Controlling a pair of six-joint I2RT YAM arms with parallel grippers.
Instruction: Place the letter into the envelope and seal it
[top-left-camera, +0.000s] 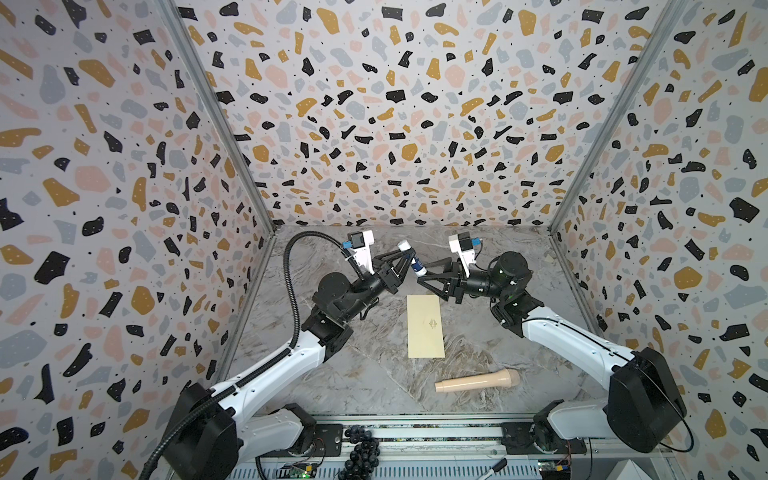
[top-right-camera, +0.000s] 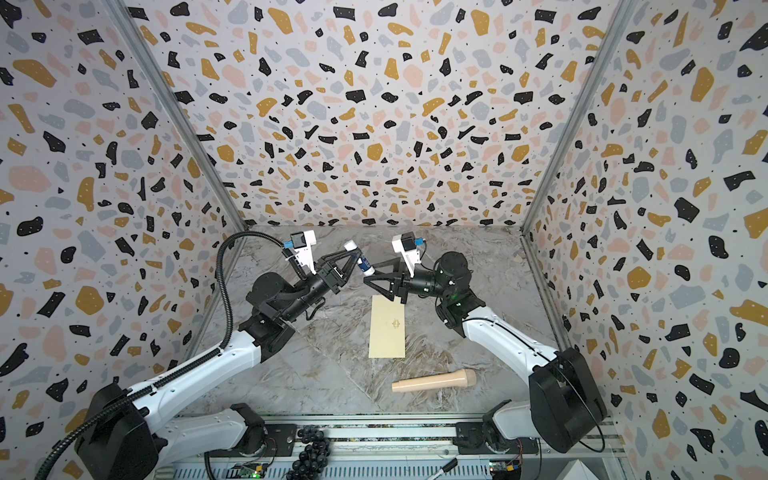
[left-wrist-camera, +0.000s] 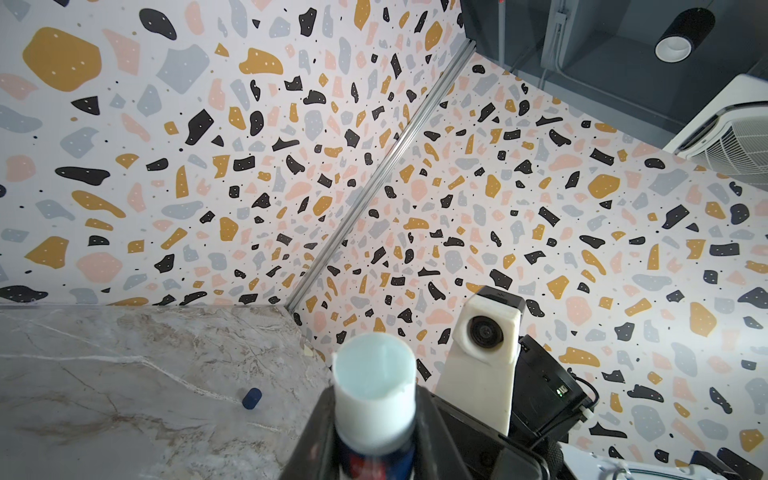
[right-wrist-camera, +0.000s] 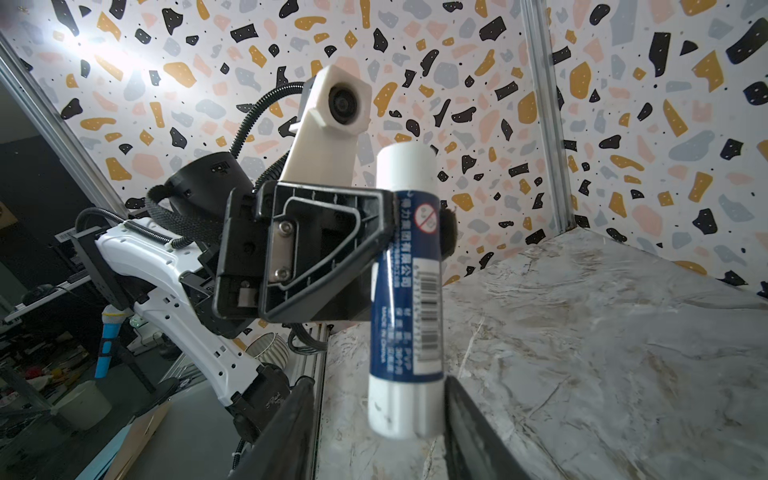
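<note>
Nearest me, short of the envelope (top-left-camera: 426, 326), I see a pale wooden handle-shaped piece (top-left-camera: 478, 381) lying on its side on the worktop (top-left-camera: 374, 374). The envelope lies flat and closed, emblem up, its long side running away from me. Just beyond its far end, both arms meet above the worktop. The left gripper (top-left-camera: 409, 258) has its jaws clamped on the middle of a blue-and-white glue stick (right-wrist-camera: 409, 291), held upright and uncapped. The right gripper (top-left-camera: 424, 273) has its jaws apart, straddling the stick's lower white end. The left wrist view shows a small blue cap (left-wrist-camera: 251, 398) on the worktop.
</note>
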